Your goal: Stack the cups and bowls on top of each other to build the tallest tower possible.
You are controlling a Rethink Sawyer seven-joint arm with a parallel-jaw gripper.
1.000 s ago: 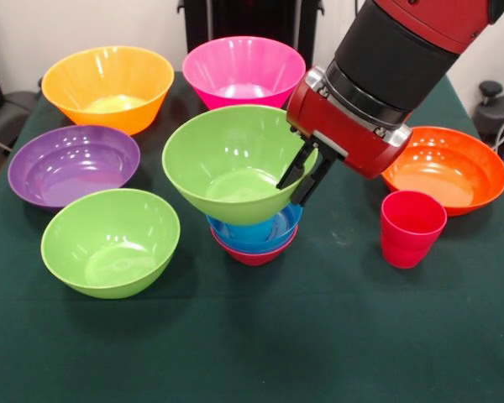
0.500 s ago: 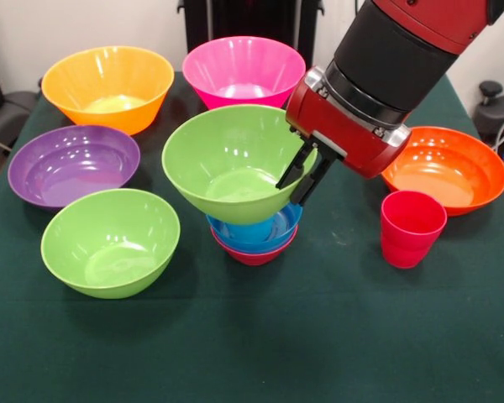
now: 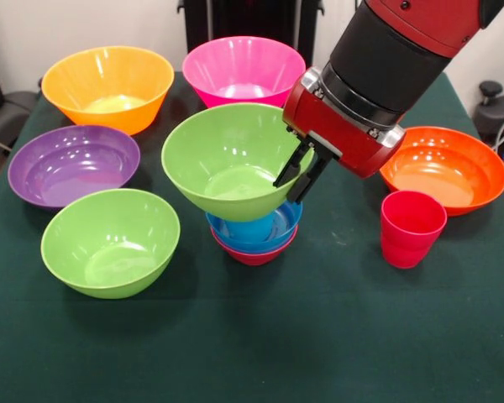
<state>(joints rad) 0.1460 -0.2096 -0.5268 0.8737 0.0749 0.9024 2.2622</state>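
My gripper (image 3: pixel 288 190) is shut on the right rim of a lime green bowl (image 3: pixel 223 159), one finger inside and one outside. The bowl hangs tilted just over the tower: a light blue cup (image 3: pixel 252 227) standing in a small blue bowl (image 3: pixel 277 232), which sits in a small red bowl (image 3: pixel 254 255). The green bowl's base is right at the cup's top; I cannot tell if they touch. A red-pink cup (image 3: pixel 412 227) stands upright on the table to the right. A second lime green bowl (image 3: pixel 109 242) sits front left.
A purple bowl (image 3: pixel 73 164) is at the left, a yellow-orange bowl (image 3: pixel 107 85) back left, a pink bowl (image 3: pixel 244 69) at the back middle, an orange bowl (image 3: pixel 443 168) at the right behind the red-pink cup. Green cloth (image 3: pixel 319 336) covers the table.
My gripper and the held lime green bowl have barely moved. More of the light blue cup shows under the bowl.
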